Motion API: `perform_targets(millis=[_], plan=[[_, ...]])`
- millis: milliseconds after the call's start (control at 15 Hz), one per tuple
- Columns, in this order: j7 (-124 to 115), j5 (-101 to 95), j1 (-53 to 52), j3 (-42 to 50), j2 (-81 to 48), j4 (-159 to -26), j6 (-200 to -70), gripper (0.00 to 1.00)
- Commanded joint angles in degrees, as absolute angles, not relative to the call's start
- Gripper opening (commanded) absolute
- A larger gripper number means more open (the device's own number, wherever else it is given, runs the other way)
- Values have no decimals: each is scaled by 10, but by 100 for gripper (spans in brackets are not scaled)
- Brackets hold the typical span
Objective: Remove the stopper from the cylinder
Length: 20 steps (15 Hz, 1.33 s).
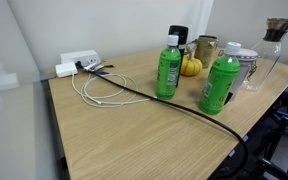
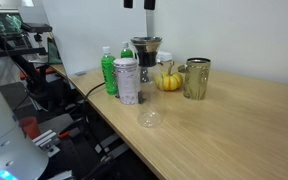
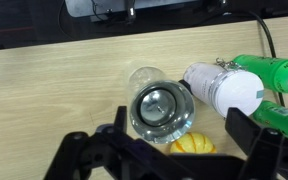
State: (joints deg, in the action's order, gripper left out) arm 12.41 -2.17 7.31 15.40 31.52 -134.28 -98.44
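Stopper (image 3: 164,103), dark brown, funnel-shaped: seated in the mouth of the clear glass cylinder (image 1: 267,62), which stands upright on the wooden table (image 1: 134,130). Gripper (image 3: 174,118): hangs above the cylinder, apart from it, fingers spread wide to either side of the stopper in the wrist view. Just beside the cylinder: metal canister (image 2: 127,80), green bottles (image 1: 168,68), small yellow pumpkin (image 2: 169,80).
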Motion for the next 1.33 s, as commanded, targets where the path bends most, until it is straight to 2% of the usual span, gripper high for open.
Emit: perform_targets(millis=[0,1267], plan=[[150,-46,79,141,315,-1367,-1015,100],[121,-44,75,114,332,-1390,-1028,100]])
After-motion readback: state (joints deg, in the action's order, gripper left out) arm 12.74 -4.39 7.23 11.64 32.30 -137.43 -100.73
